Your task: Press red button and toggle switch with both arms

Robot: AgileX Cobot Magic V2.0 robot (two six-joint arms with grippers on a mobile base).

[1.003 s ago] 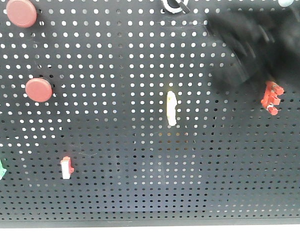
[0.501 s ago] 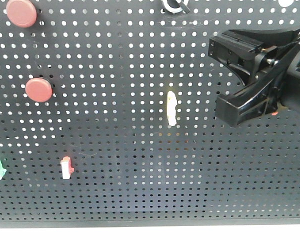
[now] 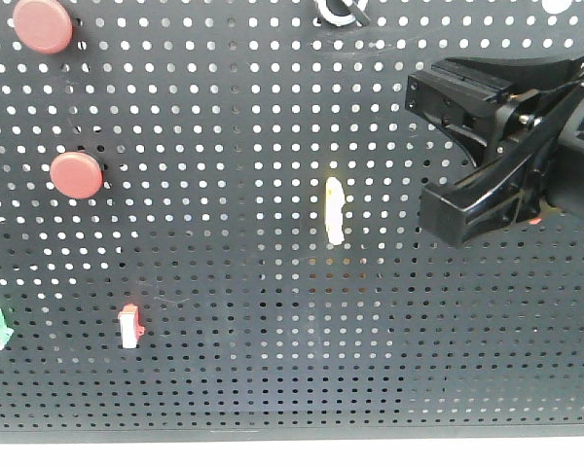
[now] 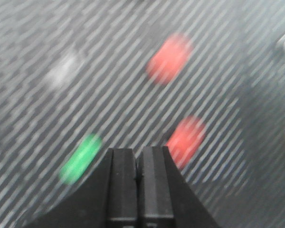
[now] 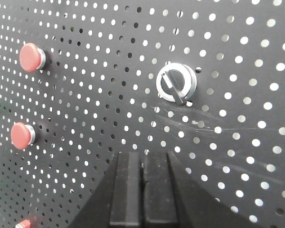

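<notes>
My right gripper [image 5: 141, 190] is clenched and has stopped moving, just below the toggle switch [image 5: 176, 83], not touching. My left gripper [image 4: 137, 187], also clenched, is blurred in motion near two red shapes. Farther, the red button [image 3: 43, 24] waits unpressed.

No text, label or number can be read anywhere.
</notes>
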